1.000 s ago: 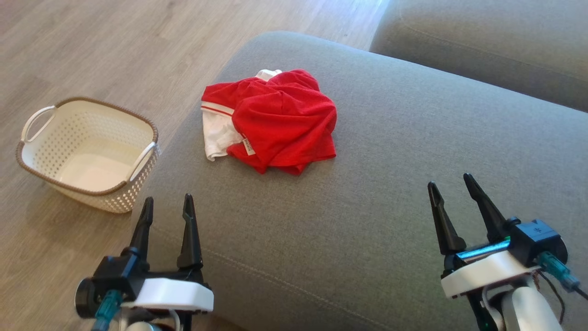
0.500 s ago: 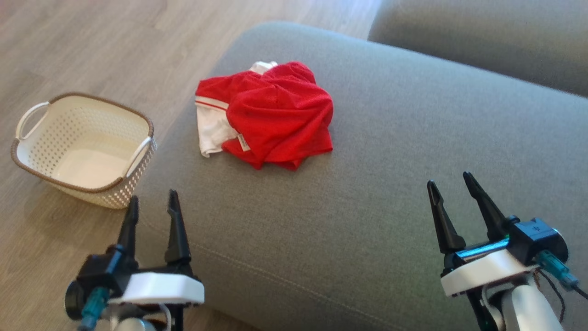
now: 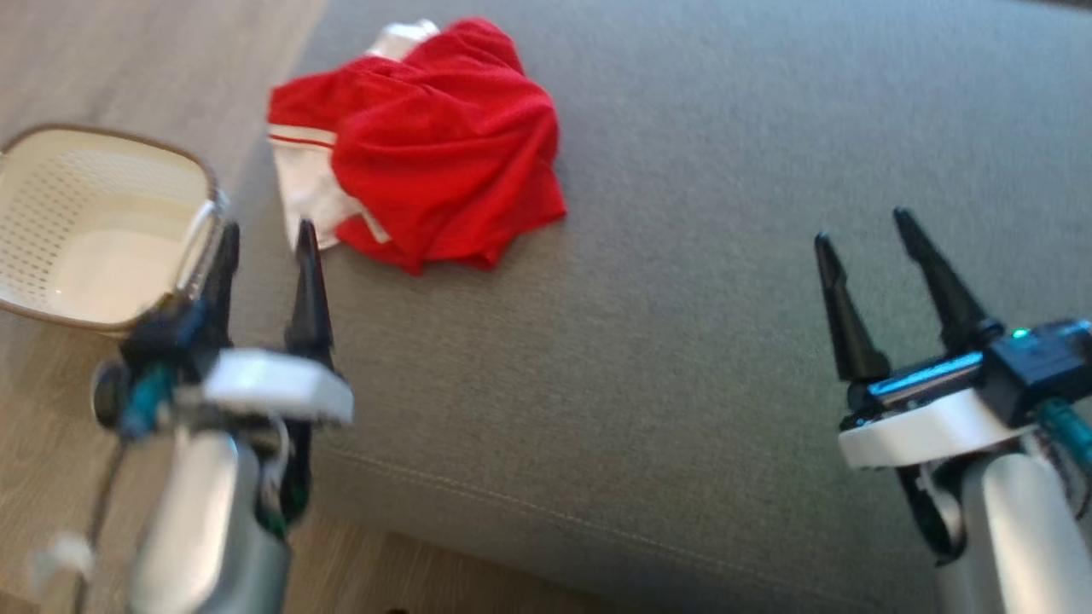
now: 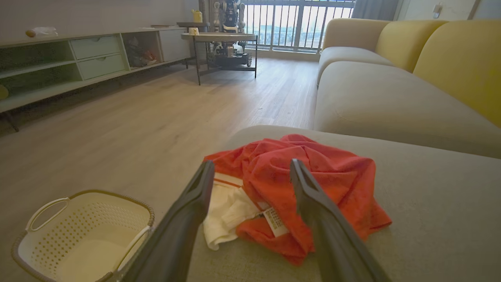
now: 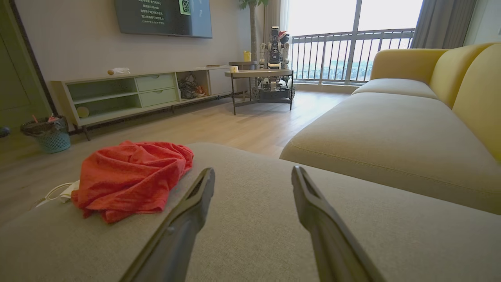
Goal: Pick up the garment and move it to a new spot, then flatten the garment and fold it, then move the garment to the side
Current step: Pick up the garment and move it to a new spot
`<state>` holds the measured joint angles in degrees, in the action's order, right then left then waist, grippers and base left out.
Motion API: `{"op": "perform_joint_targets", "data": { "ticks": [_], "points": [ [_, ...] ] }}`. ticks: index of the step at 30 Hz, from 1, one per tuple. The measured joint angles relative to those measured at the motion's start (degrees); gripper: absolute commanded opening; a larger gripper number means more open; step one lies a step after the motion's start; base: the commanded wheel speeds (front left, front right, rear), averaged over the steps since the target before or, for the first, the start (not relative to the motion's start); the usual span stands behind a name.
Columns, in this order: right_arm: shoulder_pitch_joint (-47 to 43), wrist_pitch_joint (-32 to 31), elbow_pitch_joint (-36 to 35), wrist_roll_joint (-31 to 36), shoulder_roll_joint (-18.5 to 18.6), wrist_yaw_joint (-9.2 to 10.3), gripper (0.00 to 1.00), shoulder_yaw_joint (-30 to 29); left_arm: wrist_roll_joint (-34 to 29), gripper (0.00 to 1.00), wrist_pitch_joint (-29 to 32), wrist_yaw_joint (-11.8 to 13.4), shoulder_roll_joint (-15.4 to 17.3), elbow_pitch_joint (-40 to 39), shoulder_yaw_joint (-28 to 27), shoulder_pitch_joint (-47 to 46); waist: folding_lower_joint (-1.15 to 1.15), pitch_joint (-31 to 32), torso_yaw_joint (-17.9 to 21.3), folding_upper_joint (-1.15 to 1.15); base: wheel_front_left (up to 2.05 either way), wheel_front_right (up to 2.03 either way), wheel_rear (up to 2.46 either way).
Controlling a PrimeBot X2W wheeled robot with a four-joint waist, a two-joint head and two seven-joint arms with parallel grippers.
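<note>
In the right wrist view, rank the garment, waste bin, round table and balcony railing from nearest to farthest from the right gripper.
From the right gripper:
1. Garment, on the cushion, just left.
2. Waste bin, on the floor, far left.
3. Round table, across the room, ahead.
4. Balcony railing, behind the table.

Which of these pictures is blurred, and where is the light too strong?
Head view: motion blur, worst on the left gripper and basket. Left wrist view: sharp, garment clear. Right wrist view: sharp, but the window is overexposed.
</note>
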<state>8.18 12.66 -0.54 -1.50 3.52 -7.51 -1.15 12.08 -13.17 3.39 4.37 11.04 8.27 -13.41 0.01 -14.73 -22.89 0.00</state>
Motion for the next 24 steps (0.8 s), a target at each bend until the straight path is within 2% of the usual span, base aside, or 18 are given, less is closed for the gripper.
{"op": "perform_joint_targets", "data": {
  "ticks": [9,17,21,22,23,24],
  "points": [
    [1.9,-2.4,-5.6,0.0,3.8,0.0,1.0,-0.1,5.9,1.0,12.6,-4.9,1.3,14.5,-1.9,-21.5,0.01,-7.9,3.9,0.0,0.0,0.0,0.0],
    [4.8,-3.1,-7.8,0.0,5.3,0.0,1.0,0.5,7.1,1.0,20.5,-4.9,2.7,30.6,-2.4,-32.6,0.0,-12.2,6.9,0.0,0.0,0.0,0.0],
    [5.3,-3.1,-8.2,0.0,5.3,0.0,1.0,0.5,6.9,1.0,21.3,-4.4,3.5,36.1,-2.4,-35.8,-0.01,-13.0,8.4,0.0,0.0,0.0,0.0],
    [5.3,-3.1,-8.2,0.0,5.2,0.0,1.0,0.5,6.8,0.24,21.3,-4.4,3.7,37.2,-2.5,-36.3,-0.01,-13.1,8.6,0.0,0.0,0.0,0.0],
    [5.3,-3.1,-8.2,0.0,5.2,0.0,1.0,0.4,6.9,0.0,21.1,-4.4,3.9,38.2,-2.5,-36.8,-0.01,-13.2,8.9,0.0,0.0,0.0,0.0],
    [5.3,-3.1,-8.2,0.0,5.2,0.0,1.0,0.3,7.0,0.0,20.9,-4.4,4.0,39.2,-2.5,-37.2,-0.01,-13.2,9.1,0.0,0.0,0.0,0.0]
  ]
}}
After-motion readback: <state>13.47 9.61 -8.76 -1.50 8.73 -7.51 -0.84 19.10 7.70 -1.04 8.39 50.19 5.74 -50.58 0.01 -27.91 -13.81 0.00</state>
